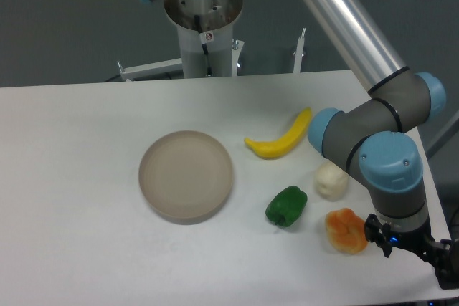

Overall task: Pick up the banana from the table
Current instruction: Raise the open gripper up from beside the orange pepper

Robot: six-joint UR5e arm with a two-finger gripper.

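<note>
The banana [278,141] is bright yellow. The surface [72,198] is white. The round plate [186,175] is beige. The pepper [287,206] is green. The lumpy fruit [346,230] is orange. The garlic [330,180] is pale cream.

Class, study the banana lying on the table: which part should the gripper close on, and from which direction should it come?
Grip the banana at its thick middle, coming straight down from above with the fingers across its narrow width. It lies flat on the table, curved, with free space on both long sides.

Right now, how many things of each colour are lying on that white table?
Yellow: 1, the banana
Green: 1, the pepper
Orange: 1, the lumpy fruit
White: 1, the small bulb
Beige: 1, the round plate
Total: 5
</note>
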